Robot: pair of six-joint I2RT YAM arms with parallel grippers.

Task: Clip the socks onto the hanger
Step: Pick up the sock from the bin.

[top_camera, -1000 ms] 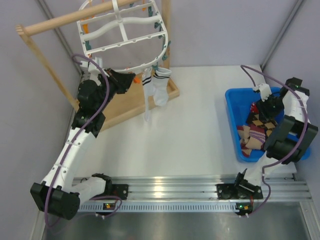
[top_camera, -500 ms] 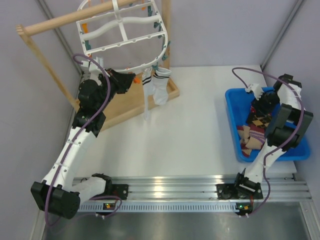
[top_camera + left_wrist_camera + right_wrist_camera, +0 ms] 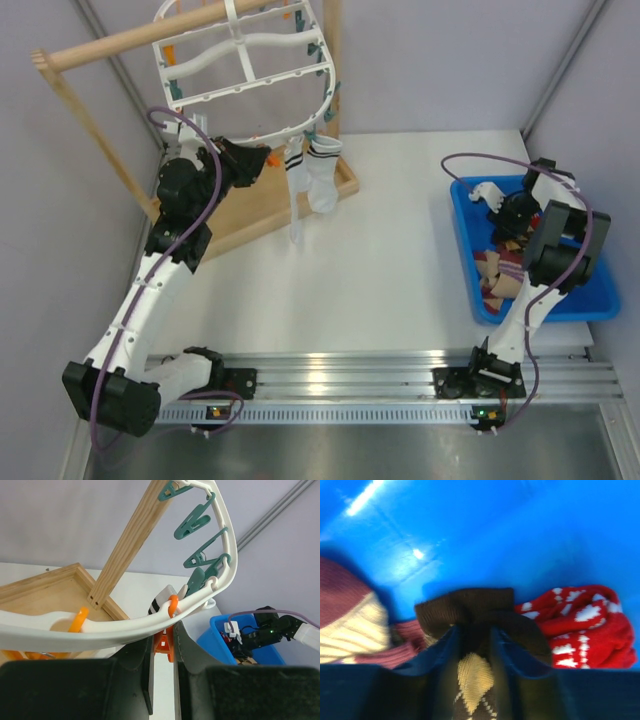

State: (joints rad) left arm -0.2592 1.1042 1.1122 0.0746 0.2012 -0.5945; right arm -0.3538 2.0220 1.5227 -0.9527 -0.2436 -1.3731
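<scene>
The white oval hanger (image 3: 250,60) hangs from the wooden rack. A pair of white socks with dark cuff bands (image 3: 320,180) is clipped to its near rim. My left gripper (image 3: 262,160) is under that rim (image 3: 100,630), shut on an orange clip (image 3: 164,647) beside the white sock (image 3: 162,600). My right gripper (image 3: 472,635) is down in the blue bin (image 3: 462,225), fingers pinched on the brown cuff of the argyle sock (image 3: 470,605). A red sock (image 3: 585,625) lies to its right, a tan-maroon striped one (image 3: 350,615) to its left.
The wooden pole (image 3: 120,45) and its tray base (image 3: 260,205) stand at the back left beneath the hanger. Teal clips (image 3: 192,525) line the hanger's rim above my left gripper. Grey walls close off the table at the back and both sides.
My right gripper has swung left and lower into the bin, and its jaws have narrowed onto the argyle sock. The left arm, the hanger and the hung socks have not moved.
</scene>
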